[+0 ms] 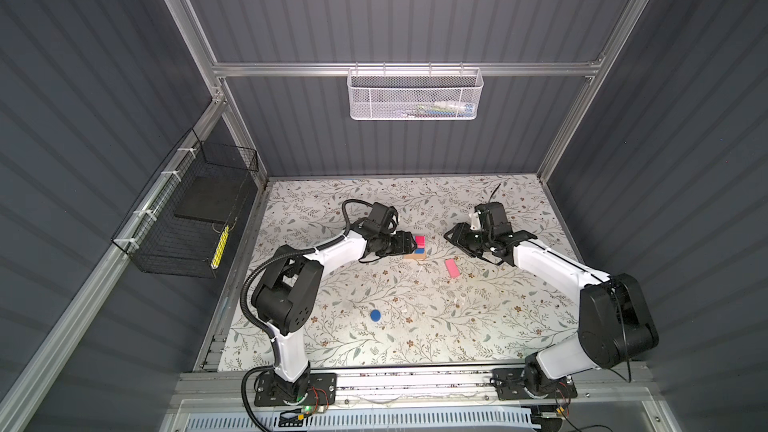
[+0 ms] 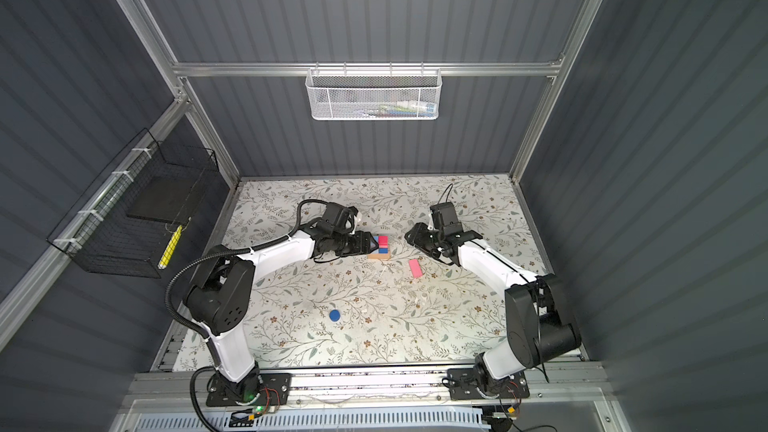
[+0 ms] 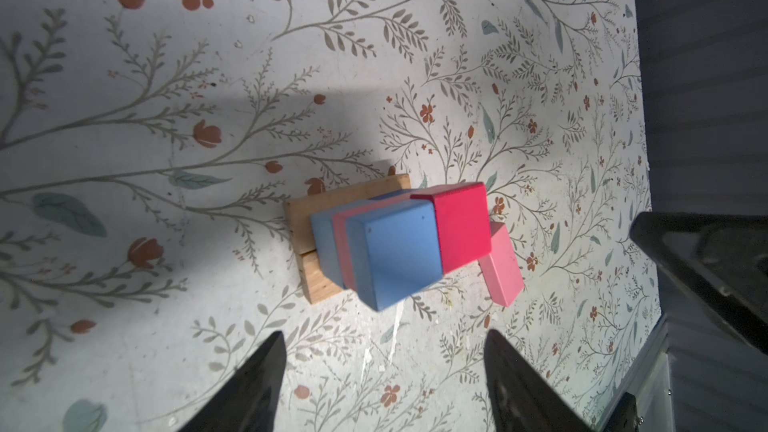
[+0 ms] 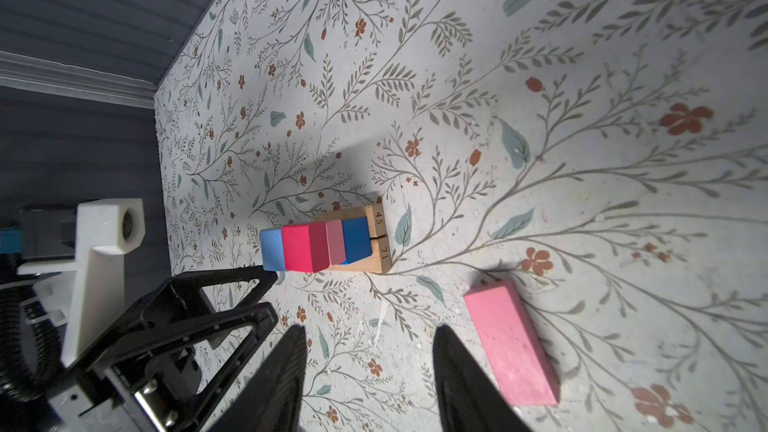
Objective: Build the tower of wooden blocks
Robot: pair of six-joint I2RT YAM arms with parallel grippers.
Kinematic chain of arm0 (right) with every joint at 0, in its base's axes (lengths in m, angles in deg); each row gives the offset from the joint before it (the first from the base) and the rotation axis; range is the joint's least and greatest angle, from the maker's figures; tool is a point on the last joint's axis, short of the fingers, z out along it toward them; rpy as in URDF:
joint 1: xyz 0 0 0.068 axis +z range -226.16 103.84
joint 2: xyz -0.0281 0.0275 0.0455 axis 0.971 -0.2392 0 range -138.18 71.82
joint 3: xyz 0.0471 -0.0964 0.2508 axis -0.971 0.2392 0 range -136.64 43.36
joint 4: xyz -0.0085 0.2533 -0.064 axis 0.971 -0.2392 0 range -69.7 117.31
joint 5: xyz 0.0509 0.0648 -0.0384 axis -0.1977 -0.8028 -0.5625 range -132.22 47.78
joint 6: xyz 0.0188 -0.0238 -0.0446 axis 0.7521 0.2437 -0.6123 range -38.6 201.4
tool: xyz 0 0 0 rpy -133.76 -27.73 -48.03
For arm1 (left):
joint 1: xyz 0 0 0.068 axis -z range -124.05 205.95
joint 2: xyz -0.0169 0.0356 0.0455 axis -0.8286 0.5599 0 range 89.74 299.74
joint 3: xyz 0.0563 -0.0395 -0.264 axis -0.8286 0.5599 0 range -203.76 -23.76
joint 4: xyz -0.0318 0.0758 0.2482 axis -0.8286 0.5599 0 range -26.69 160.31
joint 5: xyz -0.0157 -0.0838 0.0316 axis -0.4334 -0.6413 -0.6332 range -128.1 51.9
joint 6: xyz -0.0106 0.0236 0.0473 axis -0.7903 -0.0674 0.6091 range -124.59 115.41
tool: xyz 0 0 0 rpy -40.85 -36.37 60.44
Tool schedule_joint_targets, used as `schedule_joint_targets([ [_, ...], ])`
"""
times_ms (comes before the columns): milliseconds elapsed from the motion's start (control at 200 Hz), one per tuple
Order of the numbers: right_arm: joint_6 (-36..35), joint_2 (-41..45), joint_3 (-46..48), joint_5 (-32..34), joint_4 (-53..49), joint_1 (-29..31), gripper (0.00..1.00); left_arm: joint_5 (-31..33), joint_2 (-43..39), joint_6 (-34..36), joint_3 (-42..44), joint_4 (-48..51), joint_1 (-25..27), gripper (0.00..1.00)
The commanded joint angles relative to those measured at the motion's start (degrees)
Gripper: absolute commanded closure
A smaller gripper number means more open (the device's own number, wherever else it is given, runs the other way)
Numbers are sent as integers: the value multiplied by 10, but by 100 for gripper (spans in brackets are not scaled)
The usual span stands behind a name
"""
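Observation:
The tower stands mid-table: two tan oblongs side by side as a base, blue cubes on them, then a pink oblong. On top, a red cube and a light blue cube sit side by side. A second pink oblong lies flat right of the tower. The dark blue disc lies nearer the front. My left gripper is open and empty at the tower's left side. My right gripper hangs open and empty to the tower's right.
A white mesh basket hangs on the back wall. A black wire basket is fixed to the left wall. Dark panel walls enclose the floral table on three sides.

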Motion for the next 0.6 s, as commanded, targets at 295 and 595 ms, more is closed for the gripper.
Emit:
schedule_joint_targets([
  [295,-18,49,-2,14,-58,-1,46,64,-133,35,1,89,5,24],
  [595,-26,72,-12,28,-159,-1,38,115,-133,62,-72,188,-10,23],
])
